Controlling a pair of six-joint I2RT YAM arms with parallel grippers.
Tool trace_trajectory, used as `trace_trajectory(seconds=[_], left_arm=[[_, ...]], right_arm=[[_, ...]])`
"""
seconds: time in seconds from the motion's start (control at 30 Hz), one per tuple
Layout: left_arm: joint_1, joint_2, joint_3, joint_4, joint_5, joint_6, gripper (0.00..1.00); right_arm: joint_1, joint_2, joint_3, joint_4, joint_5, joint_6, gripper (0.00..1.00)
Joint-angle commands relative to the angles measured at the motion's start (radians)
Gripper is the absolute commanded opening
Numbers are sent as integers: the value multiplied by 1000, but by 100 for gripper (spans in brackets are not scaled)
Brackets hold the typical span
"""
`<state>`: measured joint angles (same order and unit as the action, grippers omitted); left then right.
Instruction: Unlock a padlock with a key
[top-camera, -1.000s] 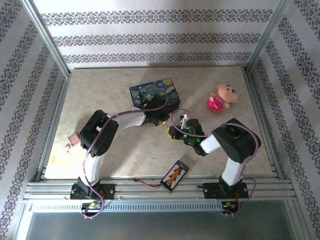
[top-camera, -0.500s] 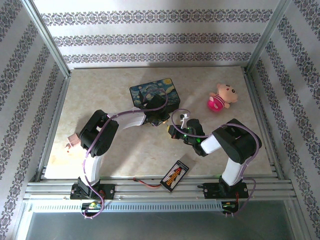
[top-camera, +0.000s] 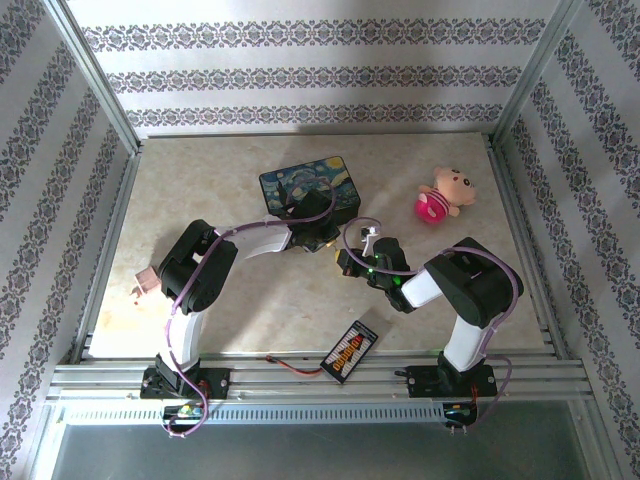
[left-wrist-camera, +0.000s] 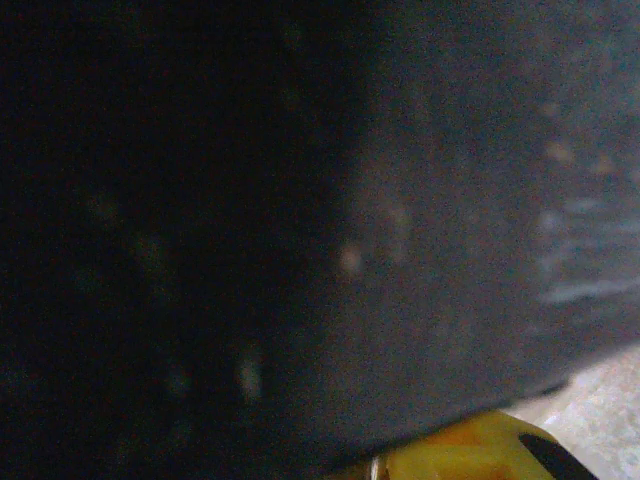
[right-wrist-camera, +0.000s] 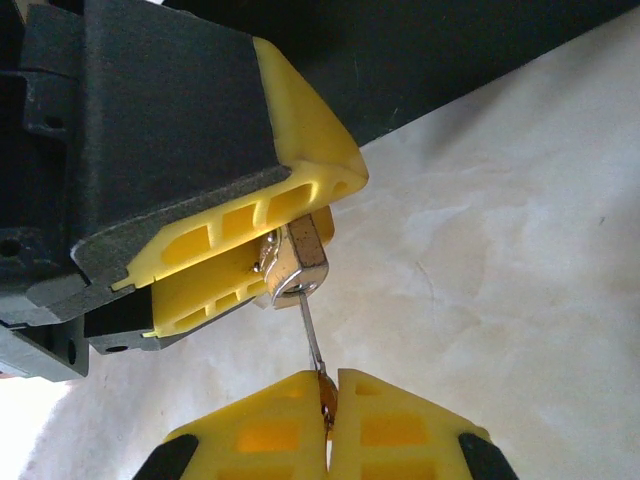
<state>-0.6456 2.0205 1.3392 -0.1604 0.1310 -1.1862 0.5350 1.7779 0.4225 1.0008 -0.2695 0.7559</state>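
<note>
- Standing at the near edge, I first see a black strip with coloured marks (top-camera: 349, 352) lying flat on the table (top-camera: 250, 320), between the two arm bases, exactly where it lay a second ago.
- Nothing else seems to have shifted either: both arms keep the same bent pose, with at most a hair's drift at the right wrist.
- Just beyond the strip, the right gripper (right-wrist-camera: 327, 410) has its yellow fingertips pressed together, pinching the head of the key (right-wrist-camera: 314, 340).
- From that pinch the key's thin shaft runs straight away to the bottom of the padlock (right-wrist-camera: 300, 255), its tip at or in the keyhole; I cannot tell how deep it sits.
- The padlock hangs clear of the table, clamped between the yellow fingers of the left gripper (right-wrist-camera: 290, 240), which is closed on its body.
- So the two grippers face each other, tip to tip, joined by key and lock.
- Right behind the left gripper sits the painted dark blue box (top-camera: 310, 180).
- Farther right, well apart, a pink plush toy (top-camera: 440, 197) lies on the table.
</note>
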Motion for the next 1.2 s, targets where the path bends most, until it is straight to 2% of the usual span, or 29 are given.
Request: trace_trajectory(seconds=[0.0, 0.67, 1.17], left_arm=[[21, 21, -21, 48, 64, -66, 12], [21, 41, -21, 65, 102, -89, 12], [26, 43, -34, 72, 111, -107, 12]], right_arm=[[13, 5, 14, 59, 25, -8, 0], [14, 38, 29, 110, 9, -2, 0], [13, 6, -6, 147, 25, -21, 0]])
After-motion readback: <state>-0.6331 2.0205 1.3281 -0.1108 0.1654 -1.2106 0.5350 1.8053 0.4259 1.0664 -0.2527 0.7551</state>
